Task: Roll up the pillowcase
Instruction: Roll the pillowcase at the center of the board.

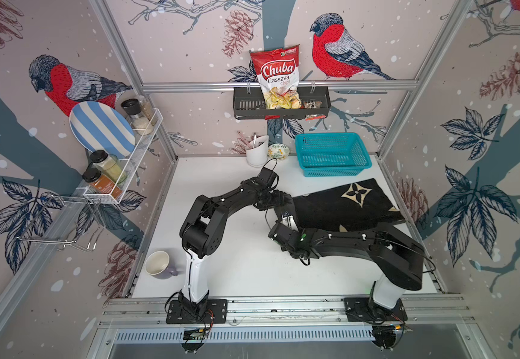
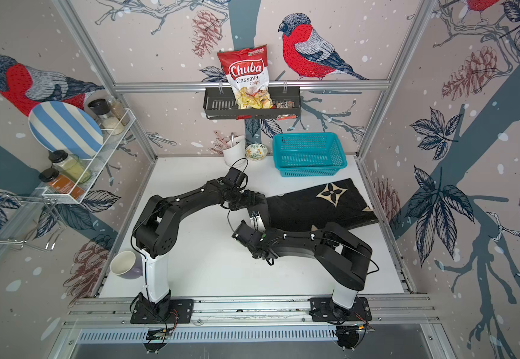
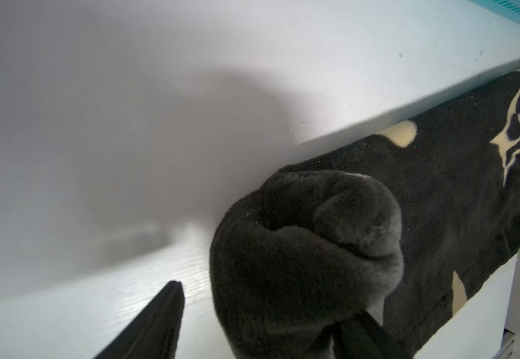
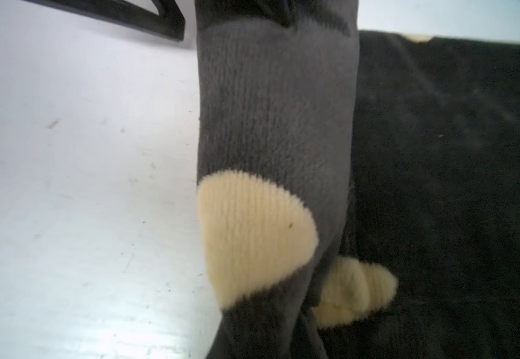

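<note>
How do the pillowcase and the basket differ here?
The pillowcase is black plush with cream motifs; the basket is teal perforated plastic. The pillowcase is larger and lies partly rolled; the basket stands empty behind it. Both sit on the right of the table.

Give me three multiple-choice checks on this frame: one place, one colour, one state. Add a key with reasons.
1. Where is the mug?
A) front-left of the table
B) on the wall shelf
C) back-right corner

2. What colour is the basket?
A) red
B) white
C) teal

3. The pillowcase is:
A) spread fully flat
B) rolled at one end, the rest flat
C) rolled up inside the basket

Key:
1 A, it stands at the near left edge in both top views.
2 C, its mesh walls are teal.
3 B, the left wrist view shows a rolled end, while the flower panel lies flat.
</note>
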`<control>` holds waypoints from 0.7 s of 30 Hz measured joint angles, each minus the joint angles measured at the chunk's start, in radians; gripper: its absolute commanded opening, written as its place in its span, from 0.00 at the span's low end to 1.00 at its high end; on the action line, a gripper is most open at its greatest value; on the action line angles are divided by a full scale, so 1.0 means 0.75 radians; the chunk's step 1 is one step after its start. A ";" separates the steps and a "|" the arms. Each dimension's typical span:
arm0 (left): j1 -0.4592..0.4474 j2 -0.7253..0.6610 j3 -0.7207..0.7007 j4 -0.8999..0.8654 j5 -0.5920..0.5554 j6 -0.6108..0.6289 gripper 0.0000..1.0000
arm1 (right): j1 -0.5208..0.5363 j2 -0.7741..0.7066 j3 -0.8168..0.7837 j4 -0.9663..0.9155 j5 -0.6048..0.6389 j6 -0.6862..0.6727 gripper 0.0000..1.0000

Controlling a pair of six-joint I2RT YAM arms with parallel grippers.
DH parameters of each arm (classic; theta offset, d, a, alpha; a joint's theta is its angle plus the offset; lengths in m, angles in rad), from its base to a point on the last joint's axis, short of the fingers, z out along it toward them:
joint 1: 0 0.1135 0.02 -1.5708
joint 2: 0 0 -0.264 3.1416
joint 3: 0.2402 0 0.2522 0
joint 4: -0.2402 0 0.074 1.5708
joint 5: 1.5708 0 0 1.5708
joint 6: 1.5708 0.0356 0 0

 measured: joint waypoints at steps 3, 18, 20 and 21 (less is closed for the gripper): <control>0.007 -0.048 -0.003 -0.006 -0.014 0.023 0.78 | -0.135 -0.135 -0.185 0.213 -0.235 0.048 0.00; -0.085 0.038 0.004 0.109 0.070 -0.015 0.75 | -0.762 -0.276 -0.654 0.896 -1.235 0.261 0.01; -0.095 0.076 0.033 0.121 0.074 -0.017 0.71 | -0.803 -0.273 -0.651 0.892 -1.290 0.259 0.04; -0.100 0.093 0.044 0.128 0.076 -0.027 0.69 | -0.821 -0.271 -0.645 0.881 -1.314 0.250 0.09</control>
